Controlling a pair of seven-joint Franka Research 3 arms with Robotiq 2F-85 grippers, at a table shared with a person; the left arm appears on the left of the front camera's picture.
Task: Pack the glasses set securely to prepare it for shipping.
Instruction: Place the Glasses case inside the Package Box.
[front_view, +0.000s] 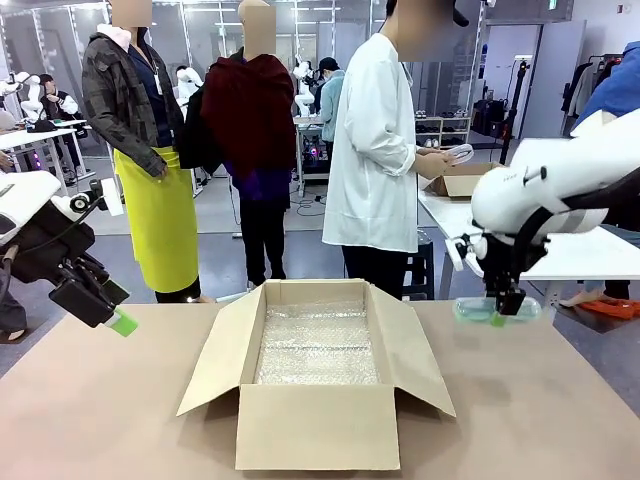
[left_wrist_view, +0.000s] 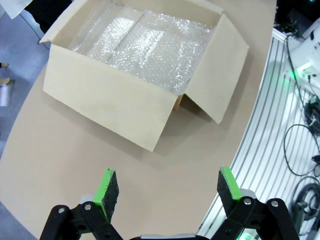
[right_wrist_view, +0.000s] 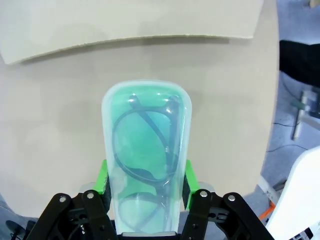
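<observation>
Front view: an open cardboard box (front_view: 318, 420) lined with bubble wrap (front_view: 318, 345) sits mid-desk (front_view: 90, 420). At the far right desk edge the right jaws are closed on the mint-green case (front_view: 478, 310). The left jaws hang at the left, above the desk. Small print on the right arm (front_view: 540, 185) is too small to read.

Left wrist view: the green pads (left_wrist_view: 106, 187) stand wide apart, with nothing between them.

Right wrist view: the pads clamp the case's sides, and dark-framed glasses (right_wrist_view: 145, 145) show through it. No label is legible.
</observation>
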